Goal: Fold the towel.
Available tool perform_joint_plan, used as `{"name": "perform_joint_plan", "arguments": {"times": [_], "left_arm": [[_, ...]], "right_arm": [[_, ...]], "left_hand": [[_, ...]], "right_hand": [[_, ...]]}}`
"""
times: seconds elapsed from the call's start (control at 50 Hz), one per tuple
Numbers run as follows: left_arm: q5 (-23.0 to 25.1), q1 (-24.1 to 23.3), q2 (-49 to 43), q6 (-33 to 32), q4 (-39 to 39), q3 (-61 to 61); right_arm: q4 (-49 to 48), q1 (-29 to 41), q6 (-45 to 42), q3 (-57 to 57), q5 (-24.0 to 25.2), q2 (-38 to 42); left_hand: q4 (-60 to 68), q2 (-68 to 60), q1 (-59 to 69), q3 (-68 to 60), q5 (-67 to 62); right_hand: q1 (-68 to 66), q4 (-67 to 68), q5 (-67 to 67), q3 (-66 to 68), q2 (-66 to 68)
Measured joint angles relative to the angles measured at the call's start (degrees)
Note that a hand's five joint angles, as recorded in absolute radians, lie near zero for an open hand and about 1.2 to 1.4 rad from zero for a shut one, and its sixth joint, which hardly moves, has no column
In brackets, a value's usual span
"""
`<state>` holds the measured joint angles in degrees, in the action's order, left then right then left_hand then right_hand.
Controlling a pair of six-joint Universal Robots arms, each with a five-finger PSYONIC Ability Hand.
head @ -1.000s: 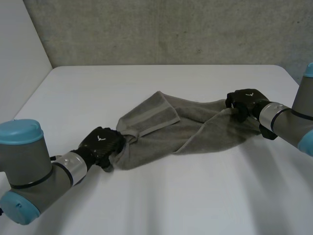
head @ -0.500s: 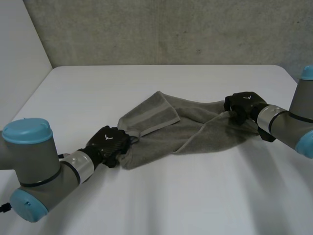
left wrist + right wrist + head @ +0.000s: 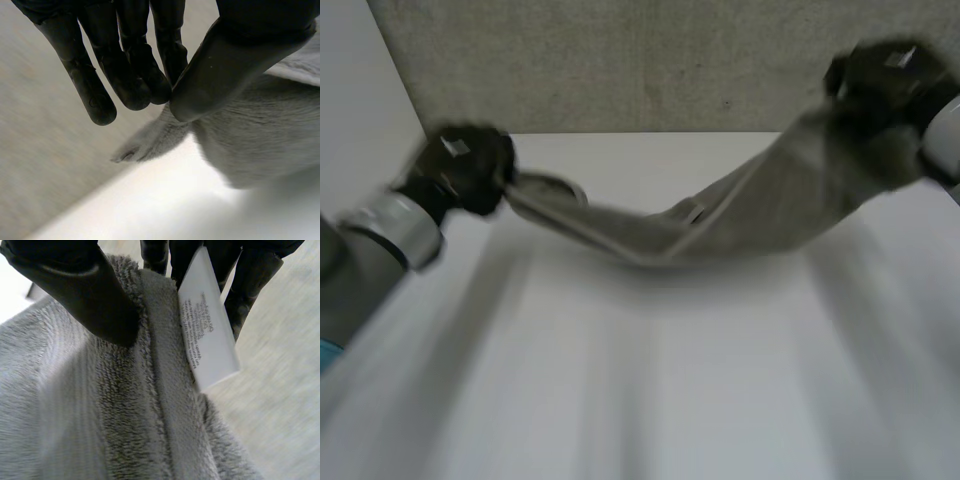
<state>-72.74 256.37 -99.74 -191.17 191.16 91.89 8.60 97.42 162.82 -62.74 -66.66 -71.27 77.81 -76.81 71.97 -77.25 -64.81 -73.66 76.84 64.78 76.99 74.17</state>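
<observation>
Grey towel (image 3: 760,200) is hanging stretched between both hands above the white tabletop (image 3: 640,400), sagging low in the middle. Left hand (image 3: 465,165) is pinching one corner between thumb and fingers. Right hand (image 3: 880,75) is pinching the opposite end at the hem, beside the white care label (image 3: 207,325).

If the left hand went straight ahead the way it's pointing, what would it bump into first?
The left hand pinches the towel, so that comes first; past it, probably the grey wall, though depth is unclear.
</observation>
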Motion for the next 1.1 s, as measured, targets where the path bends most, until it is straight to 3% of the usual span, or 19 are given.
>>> {"name": "perform_joint_plan", "arguments": {"times": [0.12, 0.3, 0.44, 0.58, 0.68, 0.76, 0.84, 0.92, 1.02, 1.1], "left_arm": [[-0.39, 4.66, 10.1, 6.59, -5.21, -7.35], [0.15, 7.45, 15.51, 13.44, -10.15, -13.17], [1.5, 7.5, 13.25, 14.45, -10.91, -10.55], [3.34, 5.86, 0.61, 14.12, -10.55, -8.56], [2.8, 3.77, -9.22, 14.15, -10.74, -16.25], [0.55, 2.37, -13.8, 14.5, -10.77, -26.26], [-4.65, 1.63, -14.98, 16.0, -10.25, -37.84], [-8.82, 1.59, -13.84, 18.04, -9.02, -43.96], [-10.86, 1.71, -11.92, 19.98, -7.8, -43.31], [-10.6, 1.9, -11.0, 20.43, -7.32, -36.23]], "right_arm": [[6.62, -6.18, 0.94, 6.98, 4.5, -9.13], [18.92, -12.18, 2.85, 17.53, 12.33, -10.68], [27.73, -13.16, -1.47, 16.77, 19.31, -4.24], [32.75, -8.91, -11.31, 17.42, 20.52, 5.95], [26.43, -1.66, -13.78, 25.07, 19.57, 13.77], [14.14, 2.84, -11.39, 30.55, 17.96, 17.44], [-4.06, 5.3, -1.73, 32.06, 13.86, 17.84], [-16.29, 5.43, 9.65, 29.31, 9.61, 15.09], [-20.38, 4.48, 18.95, 23.63, 7.54, 12.01], [-16.64, 3.88, 18.03, 18.53, 8.21, 11.19]], "left_hand": [[0.01, -0.05, 0.0, -0.04, -0.11], [0.02, -0.06, 0.0, -0.05, -0.12], [0.03, -0.06, 0.0, -0.05, -0.13], [0.03, -0.06, 0.0, -0.05, -0.13], [0.05, -0.06, 0.0, -0.05, -0.13], [0.07, -0.06, 0.0, -0.05, -0.13], [0.22, -0.06, 0.0, -0.05, -0.14], [0.24, -0.06, 0.0, -0.05, -0.14], [0.24, -0.06, 0.0, -0.05, -0.14], [0.24, -0.06, 0.0, -0.05, -0.14]], "right_hand": [[0.0, 0.0, 0.0, 0.01, 0.0], [0.0, 0.0, 0.28, 0.06, 0.0], [0.0, 0.0, 0.28, 0.07, 0.0], [0.0, 0.17, 0.28, 0.07, 0.27], [0.0, 0.25, 0.28, 0.09, 0.27], [0.0, 0.25, 0.28, 0.1, 0.28], [0.0, 0.25, 0.28, 0.1, 0.28], [0.0, 0.25, 0.28, 0.11, 0.27], [0.0, 0.25, 0.28, 0.11, 0.27], [0.0, 0.25, 0.28, 0.11, 0.28]]}}
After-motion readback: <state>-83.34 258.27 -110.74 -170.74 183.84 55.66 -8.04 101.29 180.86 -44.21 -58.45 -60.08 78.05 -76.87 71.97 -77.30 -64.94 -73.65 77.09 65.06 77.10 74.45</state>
